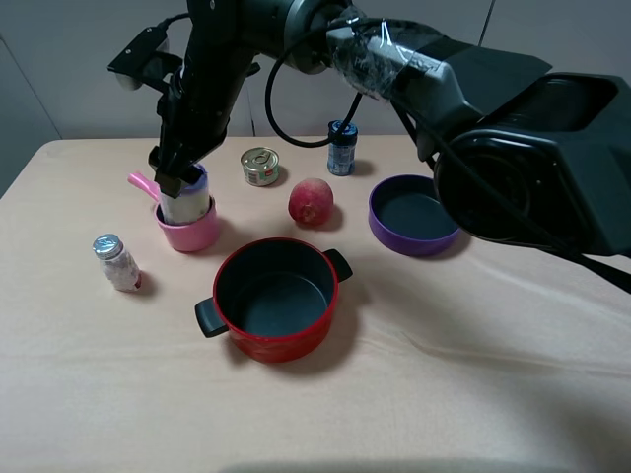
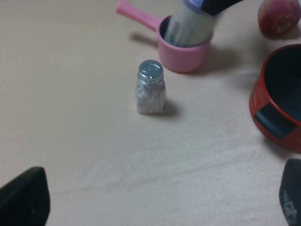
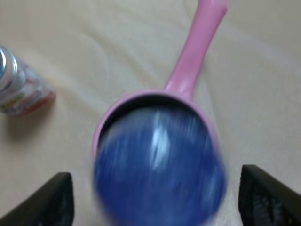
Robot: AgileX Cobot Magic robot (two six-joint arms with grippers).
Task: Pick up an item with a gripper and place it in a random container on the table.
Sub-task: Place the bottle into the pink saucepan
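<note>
1. We see the canister (image 1: 185, 202) standing upright inside the small pink saucepan (image 1: 190, 233), its purple top well above the rim.
2. The saucepan sits on the left part of the surface (image 1: 444, 374); its straight pink handle (image 1: 144, 184) points away toward the far left edge.
3. The right end effector (image 1: 175, 169) reaches across from the right side and hangs directly over the canister top.
4. In the right wrist view its two black fingers (image 3: 52, 202) stand apart on either side of the blurred purple top (image 3: 157, 172), with gaps on both sides, so we read it as parted and gripping nothing.
5. In the overhead view we cannot tell whether its tips touch the canister.
6. The left end effector (image 2: 155, 207) shows only its two dark tips at the corners of the left wrist view, spread wide over bare surface, with nothing between them.
7. A small foil-capped bottle (image 1: 116, 261) stands near the saucepan, on its near left.
8. A red two-handled pot (image 1: 276, 299) sits just right of the saucepan, nearer us.
9. Behind the pot lie a red apple (image 1: 311, 201), a tin can (image 1: 260, 166) and a blue-lidded jar (image 1: 341, 148).
10. A purple pan (image 1: 412, 214) sits to the right of the apple.
</note>
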